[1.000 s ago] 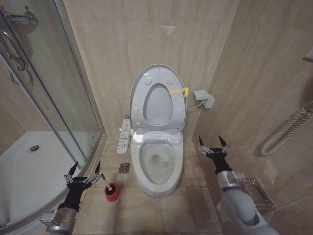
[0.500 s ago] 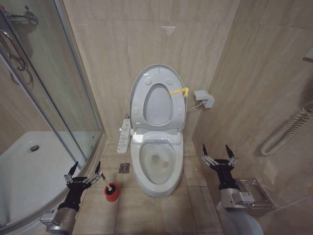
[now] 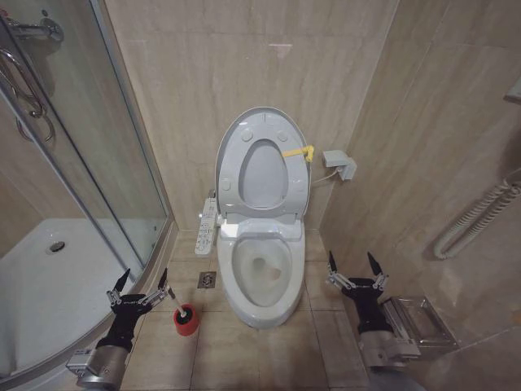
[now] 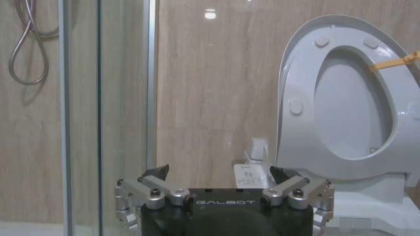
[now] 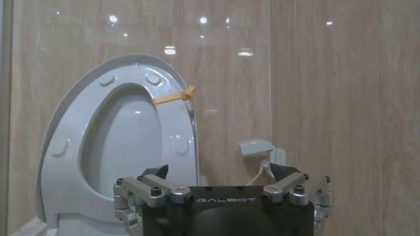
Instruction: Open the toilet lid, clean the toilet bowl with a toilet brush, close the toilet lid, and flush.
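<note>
Head view shows the toilet lid (image 3: 262, 167) already up against the wall, so the toilet brush (image 3: 176, 303) looks next: its thin handle slants up from the red holder (image 3: 186, 319) on the floor, left of the toilet bowl (image 3: 260, 277). The left gripper (image 3: 140, 285), fingers spread and empty, sits just beside the handle tip. The right gripper (image 3: 352, 270), also open, hovers across the bowl, well away.
</note>
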